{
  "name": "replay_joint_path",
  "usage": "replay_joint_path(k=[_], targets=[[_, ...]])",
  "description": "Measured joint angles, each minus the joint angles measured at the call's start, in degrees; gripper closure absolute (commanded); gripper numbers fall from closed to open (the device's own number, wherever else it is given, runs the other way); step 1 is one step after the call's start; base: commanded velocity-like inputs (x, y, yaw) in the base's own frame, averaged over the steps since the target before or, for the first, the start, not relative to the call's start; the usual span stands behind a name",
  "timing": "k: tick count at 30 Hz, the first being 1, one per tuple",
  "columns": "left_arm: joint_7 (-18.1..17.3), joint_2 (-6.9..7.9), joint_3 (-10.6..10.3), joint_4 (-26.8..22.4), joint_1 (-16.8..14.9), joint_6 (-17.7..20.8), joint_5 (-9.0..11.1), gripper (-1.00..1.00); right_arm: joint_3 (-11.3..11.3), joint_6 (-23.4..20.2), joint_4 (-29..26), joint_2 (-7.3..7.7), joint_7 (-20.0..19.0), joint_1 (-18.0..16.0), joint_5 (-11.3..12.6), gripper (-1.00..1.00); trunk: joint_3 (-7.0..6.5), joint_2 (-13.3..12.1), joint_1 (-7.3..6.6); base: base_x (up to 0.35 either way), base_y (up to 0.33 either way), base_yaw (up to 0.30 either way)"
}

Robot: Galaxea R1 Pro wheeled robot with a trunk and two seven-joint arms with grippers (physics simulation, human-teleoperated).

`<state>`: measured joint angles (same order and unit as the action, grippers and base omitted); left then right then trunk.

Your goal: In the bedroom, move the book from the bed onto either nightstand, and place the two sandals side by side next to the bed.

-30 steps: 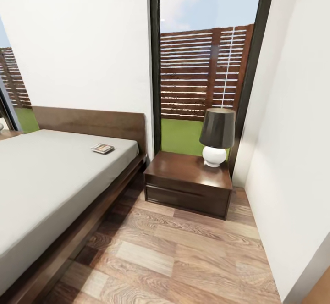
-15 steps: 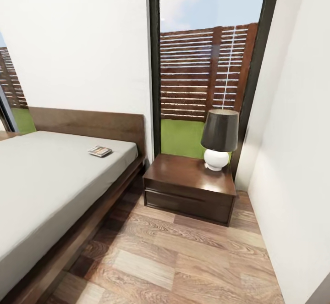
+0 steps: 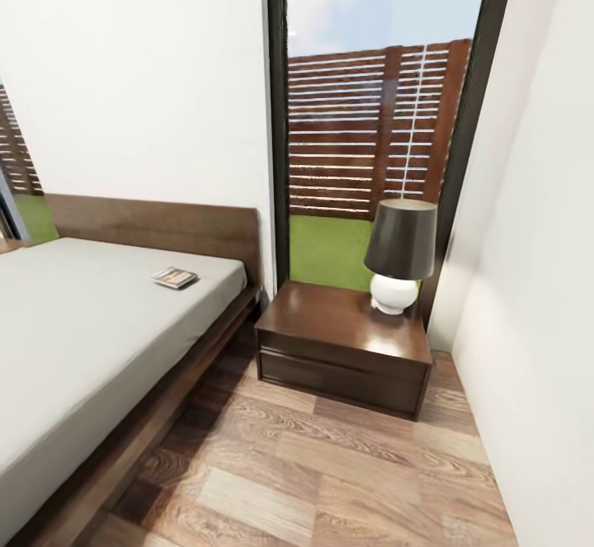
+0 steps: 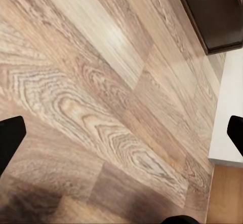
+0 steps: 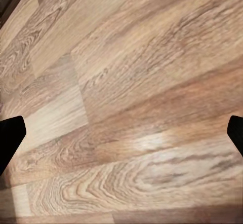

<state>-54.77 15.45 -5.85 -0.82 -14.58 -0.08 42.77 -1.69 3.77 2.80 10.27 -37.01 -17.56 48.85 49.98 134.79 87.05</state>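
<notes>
We face the book (image 3: 174, 277) on the bed (image 3: 74, 341) beside the nightstand (image 3: 342, 347), both end effectors (image 4: 121, 133) (image 5: 121, 133) spread wide and empty for the pickup.

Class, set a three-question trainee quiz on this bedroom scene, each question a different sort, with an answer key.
1. True or false: the book lies on the nightstand.
2. Multiple choice: what stands on the nightstand? A) a table lamp B) a vase C) a clock
3. Fill in: in both wrist views, the left gripper and right gripper hang open over the wood-plank ____.

Key:
1. False; it lies on the bed, near the headboard.
2. A; the table lamp, dark shade, white base.
3. floor.
</notes>
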Motion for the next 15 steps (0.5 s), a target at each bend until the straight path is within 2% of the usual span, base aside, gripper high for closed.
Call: replay_joint_path(k=[15], targets=[[0.0, -0.01, 0.0, 0.0, -0.01, 0.0, 0.0, -1.0, 0.0, 0.01, 0.0, 0.0, 0.0, 0.0, 0.06, -1.0, 0.0, 0.0, 0.0, 0.173, 0.0, 0.0]])
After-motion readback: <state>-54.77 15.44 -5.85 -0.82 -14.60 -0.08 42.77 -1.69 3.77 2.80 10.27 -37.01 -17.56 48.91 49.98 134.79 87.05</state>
